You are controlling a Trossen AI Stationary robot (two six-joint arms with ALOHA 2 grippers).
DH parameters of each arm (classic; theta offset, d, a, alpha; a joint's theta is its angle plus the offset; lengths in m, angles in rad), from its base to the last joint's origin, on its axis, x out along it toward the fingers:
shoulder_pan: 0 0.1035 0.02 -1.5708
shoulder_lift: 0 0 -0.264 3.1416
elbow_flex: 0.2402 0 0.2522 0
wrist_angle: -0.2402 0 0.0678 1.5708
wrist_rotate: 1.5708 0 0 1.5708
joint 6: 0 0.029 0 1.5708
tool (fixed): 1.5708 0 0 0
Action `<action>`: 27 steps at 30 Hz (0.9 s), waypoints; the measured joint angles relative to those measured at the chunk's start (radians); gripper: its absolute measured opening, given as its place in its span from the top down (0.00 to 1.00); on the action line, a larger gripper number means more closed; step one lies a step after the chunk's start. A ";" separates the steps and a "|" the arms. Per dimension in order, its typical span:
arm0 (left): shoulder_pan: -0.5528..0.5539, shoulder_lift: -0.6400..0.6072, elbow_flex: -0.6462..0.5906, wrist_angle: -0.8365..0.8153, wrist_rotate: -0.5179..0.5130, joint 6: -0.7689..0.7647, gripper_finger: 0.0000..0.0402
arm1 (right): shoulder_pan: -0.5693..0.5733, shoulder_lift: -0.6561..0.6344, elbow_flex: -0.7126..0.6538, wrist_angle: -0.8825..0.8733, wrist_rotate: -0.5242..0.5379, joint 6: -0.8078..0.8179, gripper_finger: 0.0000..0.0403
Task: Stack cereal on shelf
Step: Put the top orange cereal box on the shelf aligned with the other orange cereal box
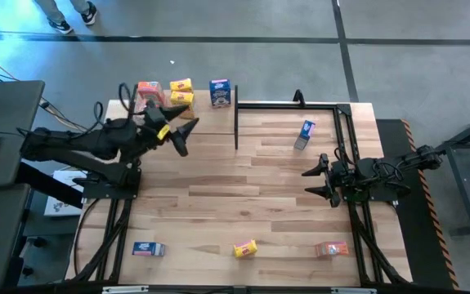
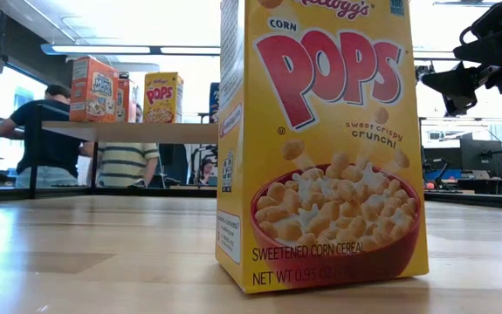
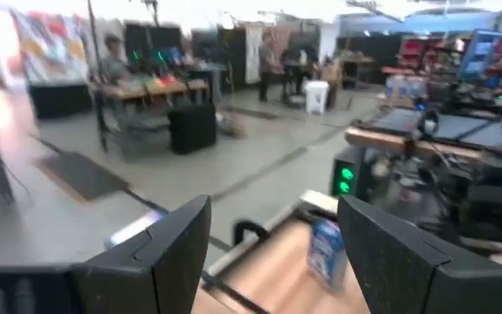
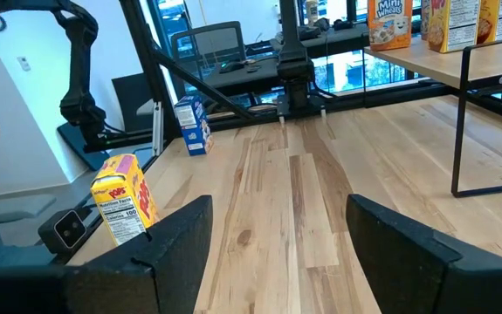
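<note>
While the pale plank-wood surface (image 1: 243,188) spreads under both arms, the black-framed light-wood shelf (image 1: 288,122) stands at the back left. Just beyond the left gripper (image 1: 181,135), which hangs open and empty, stand orange-red (image 1: 147,91), yellow (image 1: 181,91) and blue (image 1: 220,92) cardboard cereal boxes. Another blue box (image 1: 305,134) lies near the right gripper (image 1: 320,181), also open. Three more boxes (image 1: 244,249) sit well apart from both.
</note>
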 joint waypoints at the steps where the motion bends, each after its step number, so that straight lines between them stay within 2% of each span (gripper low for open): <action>1: 0.013 0.000 0.000 -0.034 0.012 -0.035 0.40 | 0.000 0.000 0.000 0.000 0.000 0.000 0.36; 7: 0.102 0.025 0.131 -0.452 0.024 -0.283 0.40 | 0.000 0.000 0.000 0.000 0.000 0.000 0.36; 14: 0.201 0.083 0.300 -0.845 0.063 -0.456 0.40 | 0.000 0.000 0.000 0.000 0.000 0.000 0.36; 20: 0.319 0.102 0.381 -1.055 0.134 -0.527 0.40 | 0.000 0.000 0.000 0.000 0.000 0.000 0.36; 27: 0.474 0.102 0.428 -1.183 0.246 -0.529 0.40 | 0.000 0.000 0.000 0.000 0.000 0.000 0.36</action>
